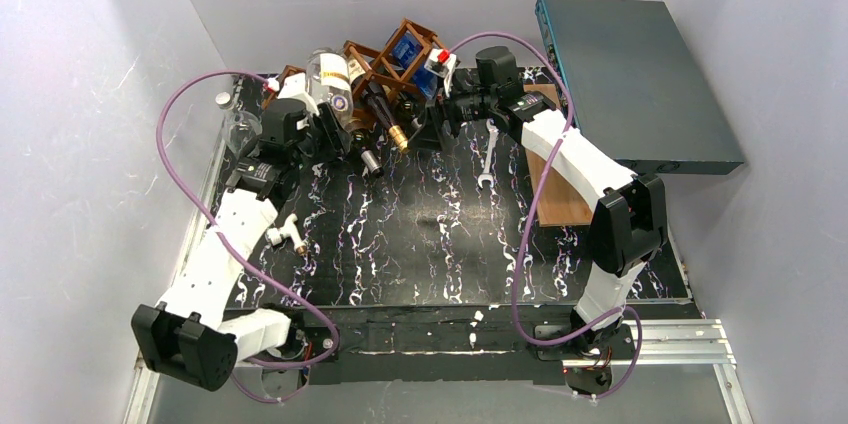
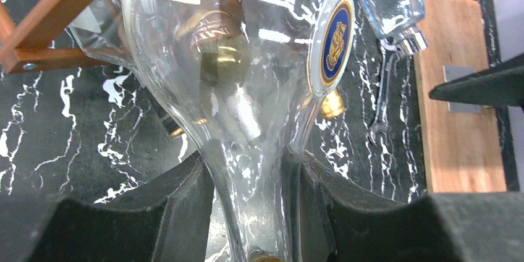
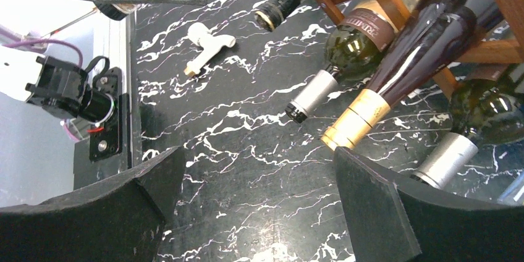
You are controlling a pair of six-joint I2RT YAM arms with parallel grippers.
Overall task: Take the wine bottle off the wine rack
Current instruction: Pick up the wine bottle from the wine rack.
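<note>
The reddish-brown wine rack (image 1: 395,59) stands at the back middle with several bottles in its cells. My left gripper (image 1: 333,139) is shut on the neck of a clear glass bottle (image 1: 330,84) at the rack's left end. In the left wrist view the neck (image 2: 253,194) is pinched between both pads, a blue and gold oval label (image 2: 337,39) shows above, and a rack bar (image 2: 55,2) is at the upper left. My right gripper (image 1: 433,124) is open and empty, high over the mat (image 3: 259,194), beside a dark gold-capped bottle (image 3: 420,52).
A flat wooden board (image 1: 555,159) and a wrench (image 1: 488,154) lie to the right of the rack. A grey-blue box (image 1: 635,74) fills the back right. A white tool (image 1: 283,234) lies on the mat at the left. A clear capped bottle stands at the left edge.
</note>
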